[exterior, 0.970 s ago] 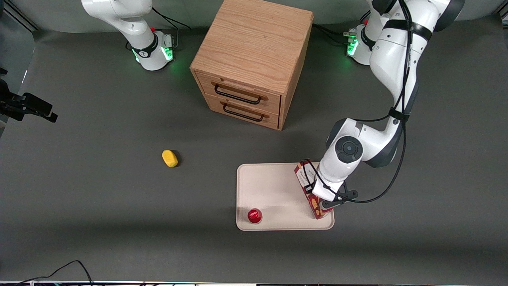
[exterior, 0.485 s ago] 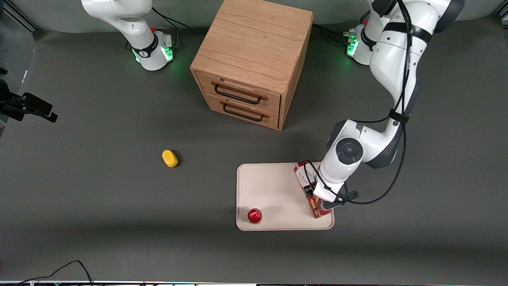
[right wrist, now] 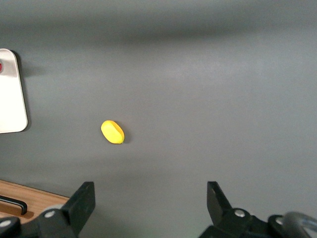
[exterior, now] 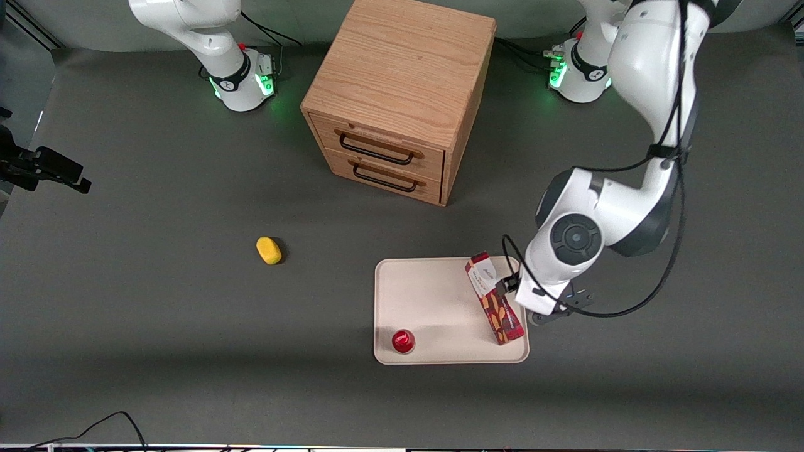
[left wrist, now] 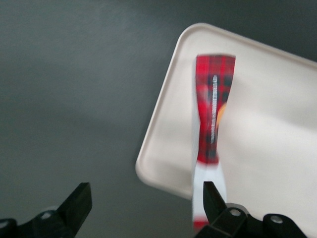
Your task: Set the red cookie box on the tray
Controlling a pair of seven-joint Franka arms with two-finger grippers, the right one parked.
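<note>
The red cookie box (exterior: pixel 495 298) lies flat on the cream tray (exterior: pixel 427 295), along the tray's edge nearest the working arm's end of the table, white label end farther from the front camera. My left gripper (exterior: pixel 532 307) hangs above the tray's rim beside the box, mostly hidden under the wrist. In the left wrist view the gripper (left wrist: pixel 145 191) is open and empty. One fingertip (left wrist: pixel 210 196) is over the box's white end, and the box (left wrist: pixel 214 119) lies free on the tray (left wrist: pixel 277 124).
A small round red cap (exterior: pixel 402 341) sits on the tray's near corner. A yellow lump (exterior: pixel 269 250) lies on the dark table toward the parked arm's end. A wooden two-drawer cabinet (exterior: pixel 402 94) stands farther from the front camera than the tray.
The gripper has let go of the box and moved off it toward the working arm's end of the table. The box now lies uncovered on the tray.
</note>
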